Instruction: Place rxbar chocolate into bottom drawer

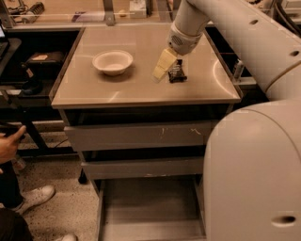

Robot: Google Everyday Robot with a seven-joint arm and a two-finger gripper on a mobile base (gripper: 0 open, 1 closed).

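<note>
Just beside pincer (165, 69): rxbar chocolate (178, 74).

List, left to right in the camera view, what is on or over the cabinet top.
white bowl → gripper, low over the top just left of the bar → rxbar chocolate

A lab-like workroom is being shown: a grey metal drawer cabinet (141, 136), cluttered benches (56, 10) behind it, speckled floor (61, 207) beneath it, a robot gripper (165, 70) being held over its top.
</note>
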